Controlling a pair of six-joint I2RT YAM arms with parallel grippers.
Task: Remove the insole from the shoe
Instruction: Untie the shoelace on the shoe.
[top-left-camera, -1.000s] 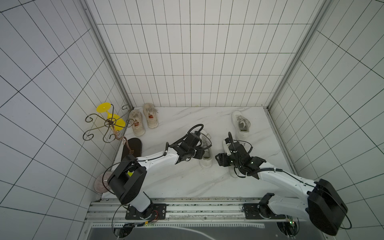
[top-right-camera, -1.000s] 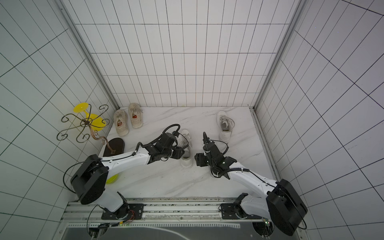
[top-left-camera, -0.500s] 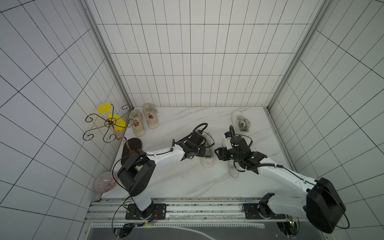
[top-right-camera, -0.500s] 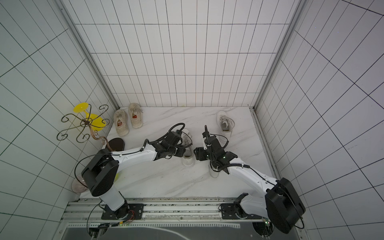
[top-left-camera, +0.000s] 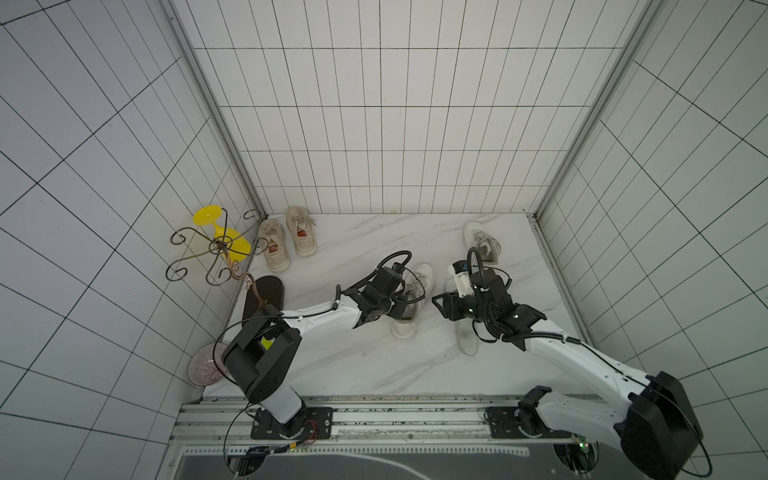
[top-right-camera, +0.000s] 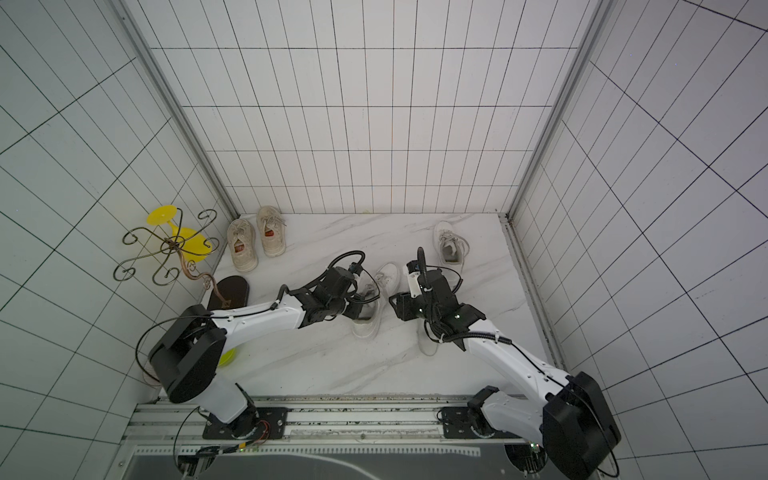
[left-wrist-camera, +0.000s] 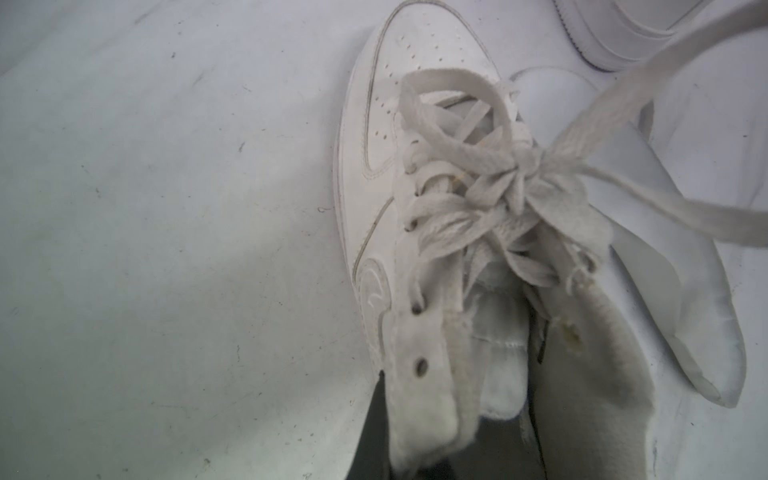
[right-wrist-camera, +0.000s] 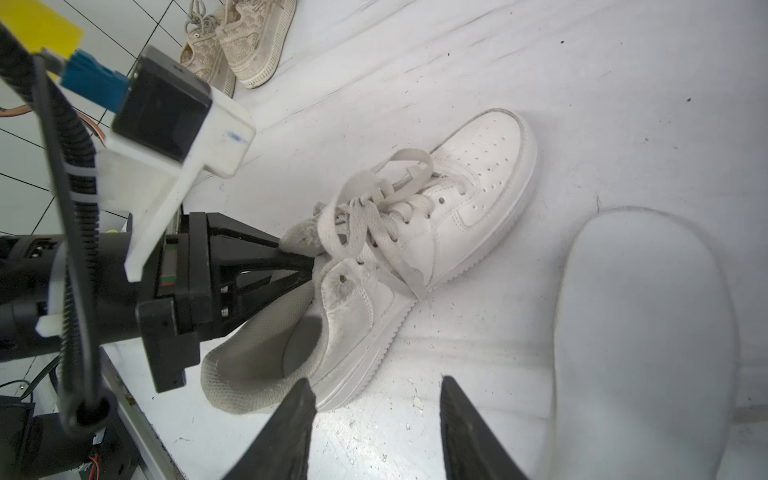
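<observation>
The white lace-up shoe (top-left-camera: 409, 305) lies mid-table, also seen in the right wrist view (right-wrist-camera: 419, 232) and the left wrist view (left-wrist-camera: 386, 137). My left gripper (right-wrist-camera: 309, 262) (top-left-camera: 397, 309) is shut on the shoe's upper edge by the top eyelets, and only a dark finger (left-wrist-camera: 372, 432) shows beside that flap. The white insole (top-left-camera: 467, 340) (top-right-camera: 428, 340) (right-wrist-camera: 644, 332) lies flat on the table just right of the shoe, partly under my right arm. My right gripper (right-wrist-camera: 376, 382) (top-left-camera: 440, 303) hovers open over bare table between shoe and insole, holding nothing.
A pair of beige sneakers (top-left-camera: 286, 243) stands at the back left. A second white shoe (top-left-camera: 482, 241) lies at the back right. A dark sole (top-left-camera: 264, 295), a wire stand with a yellow glass (top-left-camera: 216, 249) and a pink dish (top-left-camera: 208, 365) line the left wall.
My left gripper has closed on the shoe's upper edge. My right gripper has lifted off the insole towards the shoe, and its jaws have narrowed.
</observation>
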